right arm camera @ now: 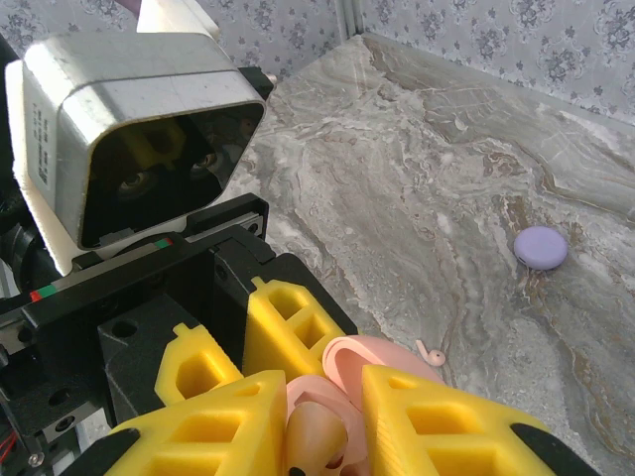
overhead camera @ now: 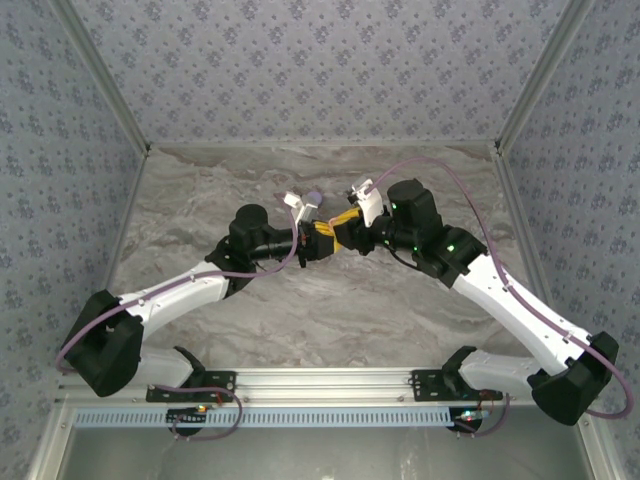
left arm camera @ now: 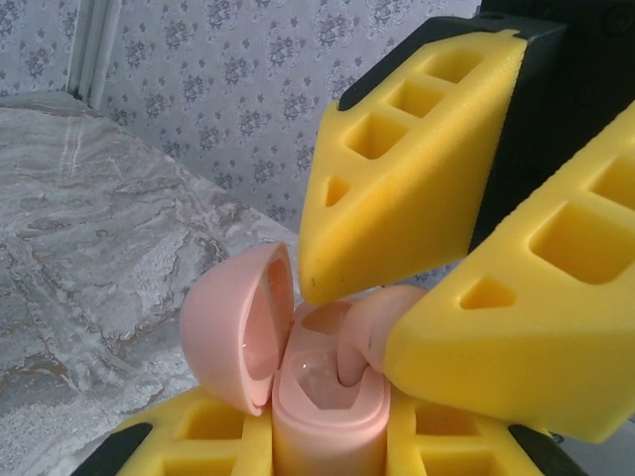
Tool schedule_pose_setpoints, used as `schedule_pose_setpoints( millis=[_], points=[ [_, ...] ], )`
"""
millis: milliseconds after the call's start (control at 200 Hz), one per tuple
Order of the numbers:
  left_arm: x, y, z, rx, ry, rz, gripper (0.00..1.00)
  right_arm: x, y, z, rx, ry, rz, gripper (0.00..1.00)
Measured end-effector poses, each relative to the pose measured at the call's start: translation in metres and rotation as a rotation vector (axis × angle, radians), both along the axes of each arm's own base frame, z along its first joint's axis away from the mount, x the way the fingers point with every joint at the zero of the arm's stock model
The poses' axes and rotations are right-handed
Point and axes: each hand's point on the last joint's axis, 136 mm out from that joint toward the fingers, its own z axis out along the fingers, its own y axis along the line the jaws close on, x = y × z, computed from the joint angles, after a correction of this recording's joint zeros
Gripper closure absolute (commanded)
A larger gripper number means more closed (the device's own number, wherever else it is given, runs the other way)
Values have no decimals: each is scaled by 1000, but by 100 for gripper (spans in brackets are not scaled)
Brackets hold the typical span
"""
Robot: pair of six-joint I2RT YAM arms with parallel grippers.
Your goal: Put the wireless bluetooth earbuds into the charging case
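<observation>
**Tools.** The left gripper (left arm camera: 327, 418) is narrow, its yellow foam fingers clamped on the lower body of the pale pink, rounded plastic charging case (left arm camera: 296, 392). The right gripper (right arm camera: 325, 383) is also narrow, with a small pink plastic earbud, the held earbud (left arm camera: 382, 319), between its yellow foam pads. How firm that hold is cannot be judged.

**Placement.** The charging case stands upright off the grey marbled table (right arm camera: 427, 169), and its hinged pink lid (left arm camera: 238, 332) is swung open to the side. This leaves the moulded wells facing the incoming tool. Gripping the case low probably keeps the left gripper's fingers clear of the opening. The right gripper comes in from above at a slant, so the held earbud sits at the rim of the nearer well, partly entered. The top view shows the two arms meeting tip to tip over the middle of the table, which fits one arm bracing the case while the other inserts.

**Outstanding items.** A second tiny pale pink stemmed piece, the loose earbud (right arm camera: 432, 353), lies on the table just beside the lid. It appears not yet inserted. A flat lilac round disc (right arm camera: 541, 247) lies well apart from it and seems to play no part.

**Markings.** No brand or label is visible on the charging case or either earbud. The silver boxed camera housing (right arm camera: 139, 109) on the left wrist carries small dark lettering on its side, too fine to read.
</observation>
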Motion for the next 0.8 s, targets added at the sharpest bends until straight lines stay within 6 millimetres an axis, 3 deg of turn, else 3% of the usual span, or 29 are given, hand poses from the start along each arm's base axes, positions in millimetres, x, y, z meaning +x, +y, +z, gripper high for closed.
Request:
schedule_pose_setpoints(
  millis=[360, 800],
  points=[
    [0, 0, -3, 12, -4, 2, 100, 1, 0, -1, 2, 9, -6, 58],
    [5, 2, -10, 46, -31, 30, 100, 4, 0, -3, 13, 36, -29, 55]
  ],
)
